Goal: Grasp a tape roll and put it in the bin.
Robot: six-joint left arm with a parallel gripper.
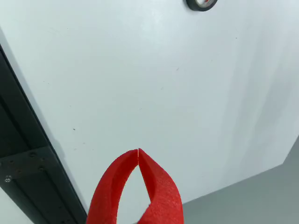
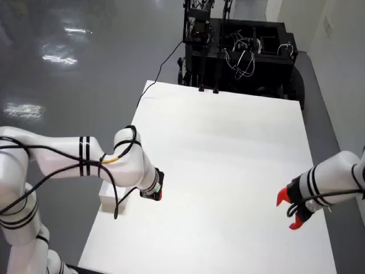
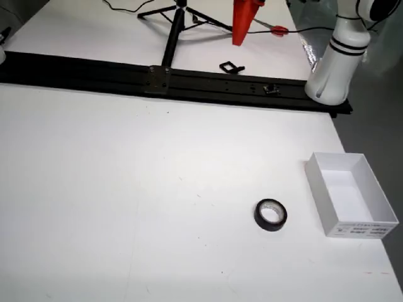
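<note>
**Q:** Item one, the jaws?

**A:** My gripper (image 1: 138,151): two red fingers pressed together, tips touching, nothing between them. Seen in the view that rides on me, low centre of the frame.

**Q:** Item two, the object?

**A:** One black tape roll (image 1: 202,3), cut off by the top edge of that view, right of centre and well apart from my tips. In the side view it (image 3: 271,214) lies flat on the white table (image 3: 94,189), hole up, lower right of centre.

**Q:** Item three, the destination?

**A:** An open white cardboard bin (image 3: 362,229), just right of the roll in the side view, not touching it.

**Q:** Handling note?

**A:** I judge the step to be the approach. I should spread my fingers before descending, centre over the roll, then either straddle it or drop one finger into the hole. I should come straight down, since a slanted entry could nudge it away. A black rail (image 1: 23,154) runs along the left edge of the view that rides on me, so I should travel away from it.
</note>
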